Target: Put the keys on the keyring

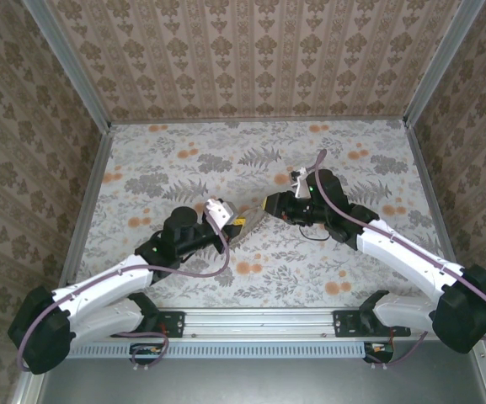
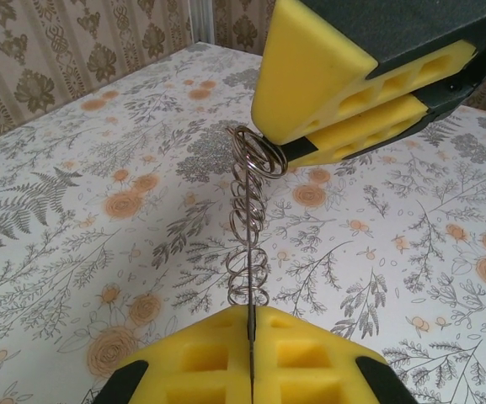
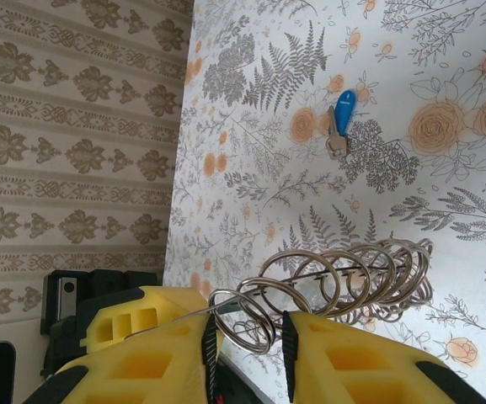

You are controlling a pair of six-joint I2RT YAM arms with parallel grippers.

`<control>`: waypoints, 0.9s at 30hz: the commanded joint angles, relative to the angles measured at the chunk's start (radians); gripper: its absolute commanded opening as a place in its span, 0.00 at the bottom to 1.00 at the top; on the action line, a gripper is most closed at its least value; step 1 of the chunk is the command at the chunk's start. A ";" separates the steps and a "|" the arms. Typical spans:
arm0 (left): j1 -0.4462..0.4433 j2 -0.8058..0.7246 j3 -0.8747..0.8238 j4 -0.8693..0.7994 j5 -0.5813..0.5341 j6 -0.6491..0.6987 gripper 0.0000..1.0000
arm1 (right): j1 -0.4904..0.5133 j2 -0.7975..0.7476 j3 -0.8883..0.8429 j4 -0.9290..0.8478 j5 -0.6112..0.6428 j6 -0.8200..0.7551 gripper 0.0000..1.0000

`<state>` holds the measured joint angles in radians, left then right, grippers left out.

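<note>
Two grippers are seen almost tip to tip near the middle of the table (image 1: 184,151), one arm reaching in from the near left and the other from the near right. The keyring (image 2: 249,215), which appears here as a coil of silvery wire loops, is stretched between them and held clear of the table. Its near end is pinched by the left gripper (image 2: 251,330), whose yellow pads (image 2: 306,358) are pressed together on the wire with no gap visible. Its other end is at the right gripper (image 3: 247,337), where one loop is between the two parted yellow fingers (image 3: 356,362). One key (image 3: 341,119), with a bright blue head and a short silvery blade, lies flat on the flowered table beside an orange bloom. It is well apart from the coil and is touched by neither gripper.
</note>
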<state>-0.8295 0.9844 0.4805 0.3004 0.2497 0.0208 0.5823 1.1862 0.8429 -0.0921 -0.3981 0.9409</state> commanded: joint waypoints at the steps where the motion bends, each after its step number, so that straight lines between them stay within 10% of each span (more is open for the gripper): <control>1: 0.006 0.002 0.036 0.062 0.037 -0.013 0.00 | -0.004 -0.004 0.014 0.043 -0.029 -0.015 0.25; 27: 0.065 -0.123 0.031 -0.124 -0.018 0.043 0.00 | -0.004 -0.016 0.043 -0.041 -0.047 -0.075 0.00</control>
<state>-0.7963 0.9138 0.4892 0.2413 0.2806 0.0154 0.5884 1.1656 0.8341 -0.0196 -0.4435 0.9264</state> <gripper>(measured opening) 0.055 0.058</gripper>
